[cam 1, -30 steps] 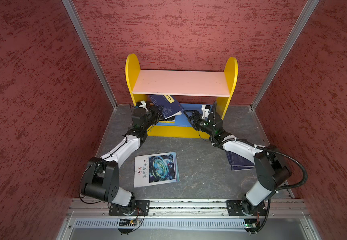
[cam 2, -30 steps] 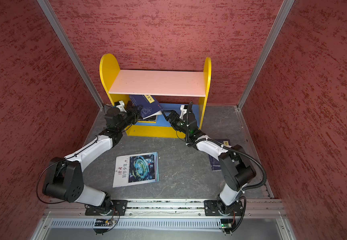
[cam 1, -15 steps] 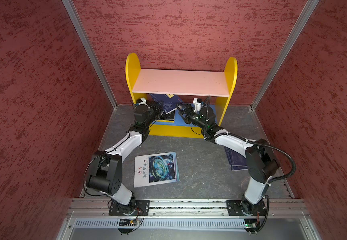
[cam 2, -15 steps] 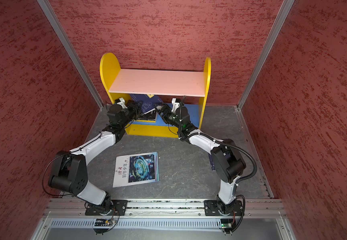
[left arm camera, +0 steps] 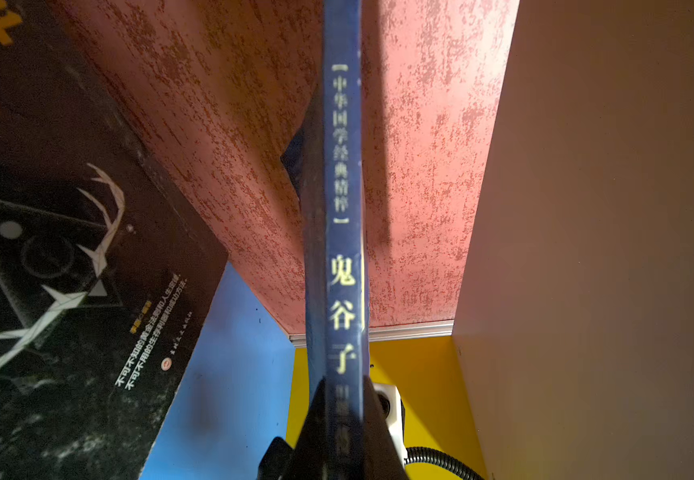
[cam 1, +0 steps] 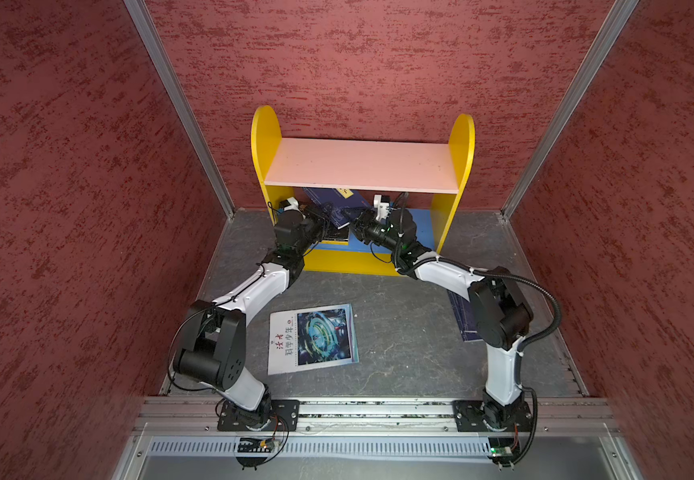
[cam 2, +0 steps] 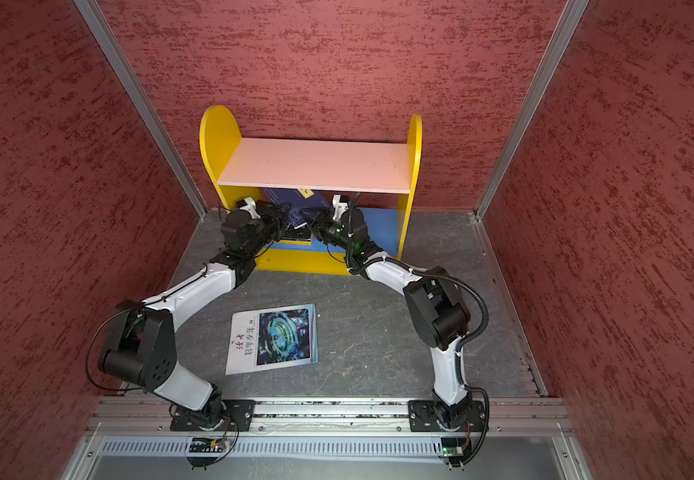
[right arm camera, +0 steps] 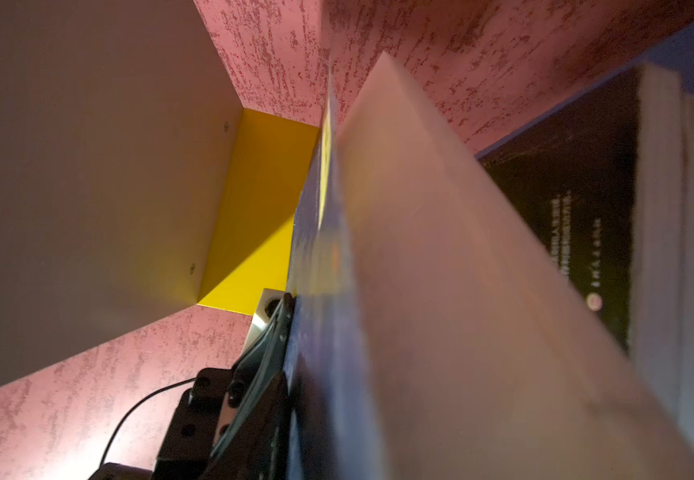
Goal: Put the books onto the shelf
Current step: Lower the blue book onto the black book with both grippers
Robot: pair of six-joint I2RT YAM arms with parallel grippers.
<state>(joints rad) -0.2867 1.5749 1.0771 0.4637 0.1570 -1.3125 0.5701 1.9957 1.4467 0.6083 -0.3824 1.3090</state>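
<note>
Navy book (left arm camera: pixel 341 187) is held in the lower tier of the shelf (cam 1: pixel 358 166), near a black book (left arm camera: pixel 66 270). The left gripper (left arm camera: pixel 343 399) is clamped on its spine. The right gripper (cam 1: pixel 357 222) is at its other edge, and I cannot tell how its jaws stand. A white magazine (cam 1: pixel 312 338) lies on the floor.

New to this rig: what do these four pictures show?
Two white-and-black robot arms with pincer grippers shelve books. The top views look down from one overhead stereo camera; the others are wrist cameras. The left gripper is shut on a navy book with yellow spine lettering, inside the lower tier of the yellow-sided wooden shelf; the right gripper is at its other edge, grip unclear. A black book lies on the blue board. On the grey floor: a white magazine and a second navy book, partly under the right arm.
</note>
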